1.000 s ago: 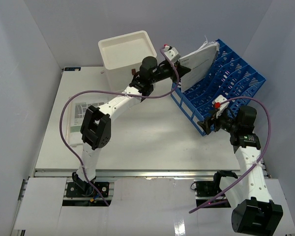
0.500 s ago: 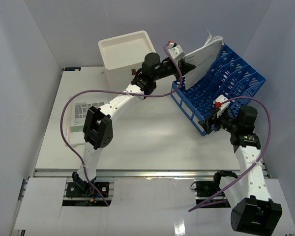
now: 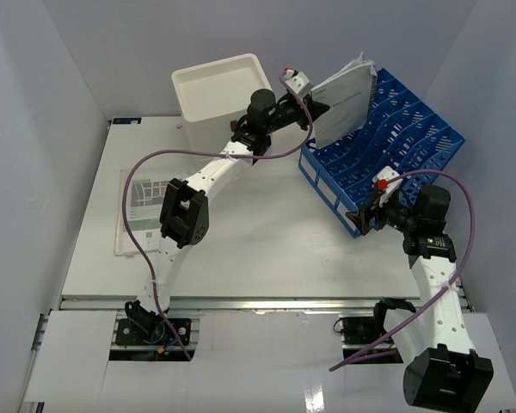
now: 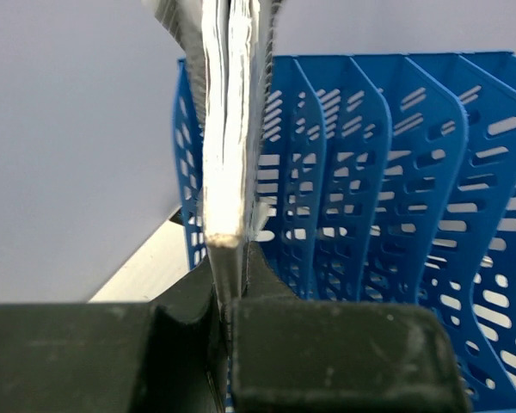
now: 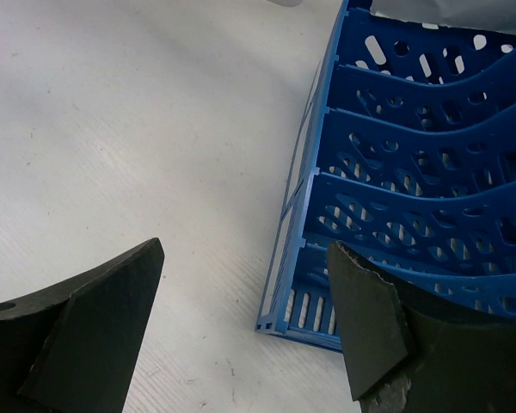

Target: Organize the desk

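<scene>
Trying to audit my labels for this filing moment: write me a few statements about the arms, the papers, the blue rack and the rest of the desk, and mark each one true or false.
1. The left gripper is shut on a stack of papers. True.
2. The papers sit fully down in the blue rack. False: they are held tilted over its far left end.
3. The right gripper grips the rack. False: it is open by the rack's near corner, holding nothing.
4. A printed sheet lies on the left of the desk. True.
5. The white bin stands right of the rack. False: it stands left of it.
</scene>
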Available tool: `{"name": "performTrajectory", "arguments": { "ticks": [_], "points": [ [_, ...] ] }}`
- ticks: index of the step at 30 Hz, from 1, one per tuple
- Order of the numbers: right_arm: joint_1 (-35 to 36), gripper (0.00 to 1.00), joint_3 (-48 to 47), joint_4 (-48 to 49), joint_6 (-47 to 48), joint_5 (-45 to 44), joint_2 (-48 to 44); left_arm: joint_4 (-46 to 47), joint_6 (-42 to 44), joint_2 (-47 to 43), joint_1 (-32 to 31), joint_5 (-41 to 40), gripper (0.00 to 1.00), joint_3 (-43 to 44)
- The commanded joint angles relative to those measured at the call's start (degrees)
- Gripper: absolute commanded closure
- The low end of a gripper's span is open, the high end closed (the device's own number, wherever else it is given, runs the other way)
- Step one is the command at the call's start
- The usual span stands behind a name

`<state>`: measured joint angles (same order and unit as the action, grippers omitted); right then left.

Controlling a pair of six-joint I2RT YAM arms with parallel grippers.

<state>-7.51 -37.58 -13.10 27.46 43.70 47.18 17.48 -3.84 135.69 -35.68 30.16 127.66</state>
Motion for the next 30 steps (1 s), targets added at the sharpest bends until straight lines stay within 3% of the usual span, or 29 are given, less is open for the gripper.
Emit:
{"name": "performTrajectory", "arguments": {
  "ticks": [1,16,30],
  "points": [
    [-0.31,0.17,0.58,2.20,-0.31,1.30,-0.86,2.82,-1.78,0.98,-0.27,-1.13,1.00,4.09],
    [-0.31,0.17,0.60,2.29,-0.74,2.35,-1.04,6.72,-4.66,2.26,-1.16,-0.77,0.95,0.51],
    [-0.31,0.17,0.99,2.61,-1.06,3.11,-1.41,12.58,3.63,-19.52,-1.24,-12.56,1.00,-14.50]
  ]
}}
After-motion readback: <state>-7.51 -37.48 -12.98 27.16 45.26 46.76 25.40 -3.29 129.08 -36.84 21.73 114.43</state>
